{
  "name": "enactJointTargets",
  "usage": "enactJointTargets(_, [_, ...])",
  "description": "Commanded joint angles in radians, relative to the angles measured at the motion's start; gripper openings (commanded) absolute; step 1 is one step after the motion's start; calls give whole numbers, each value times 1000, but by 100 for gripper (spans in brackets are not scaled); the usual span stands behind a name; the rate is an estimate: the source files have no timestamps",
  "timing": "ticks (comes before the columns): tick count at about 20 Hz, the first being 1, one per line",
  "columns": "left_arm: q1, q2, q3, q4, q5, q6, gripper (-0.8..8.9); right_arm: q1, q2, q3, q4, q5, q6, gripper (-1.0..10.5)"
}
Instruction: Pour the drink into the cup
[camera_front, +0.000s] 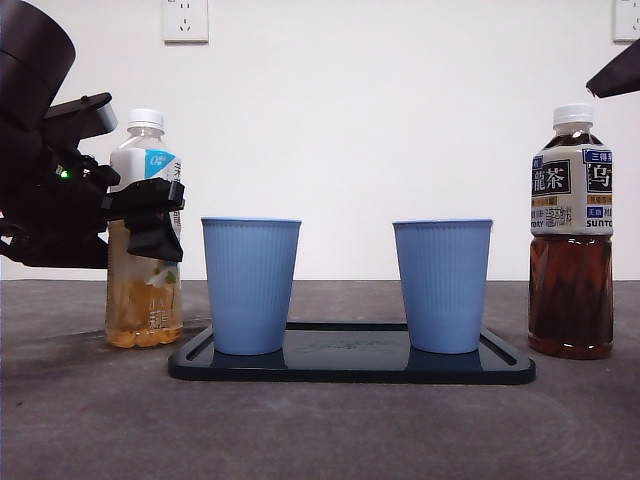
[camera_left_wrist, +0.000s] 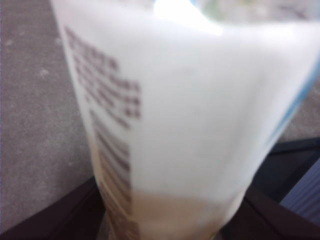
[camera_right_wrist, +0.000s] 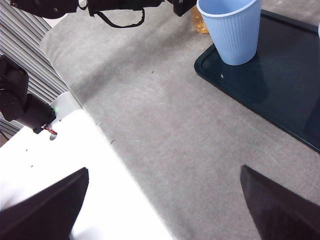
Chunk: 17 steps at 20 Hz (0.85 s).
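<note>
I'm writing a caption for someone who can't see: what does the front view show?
A black robot gripper reaches in from the left around a capped bottle of pale yellow drink standing on a grey table. Beside it, two empty-looking blue ribbed cups stand on a dark tray, with a bottle of dark oolong tea at far right.

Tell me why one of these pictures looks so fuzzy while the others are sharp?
The left wrist view is blurred because the pale tea bottle fills it, too close to focus. The front view shows both blue cups crisply. The right wrist view shows the grey table clearly.
</note>
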Motion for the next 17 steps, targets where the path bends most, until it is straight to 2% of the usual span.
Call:
enactJointTargets(1, [-3, 16, 5, -61, 2, -7, 353, 7, 5, 13, 10, 1, 9, 471])
enactJointTargets(4, [-3, 6, 5, -113, 2, -6, 444, 7, 5, 13, 11, 1, 6, 471])
enactJointTargets(8, [-3, -16, 5, -169, 1, -6, 476, 7, 5, 13, 11, 1, 5, 471])
enactJointTargets(12, [-5, -105, 5, -293, 1, -6, 477, 7, 5, 13, 12, 8, -7, 471])
enactJointTargets(17, [-9, -320, 6, -539, 2, -7, 472, 7, 6, 13, 13, 105, -6, 471])
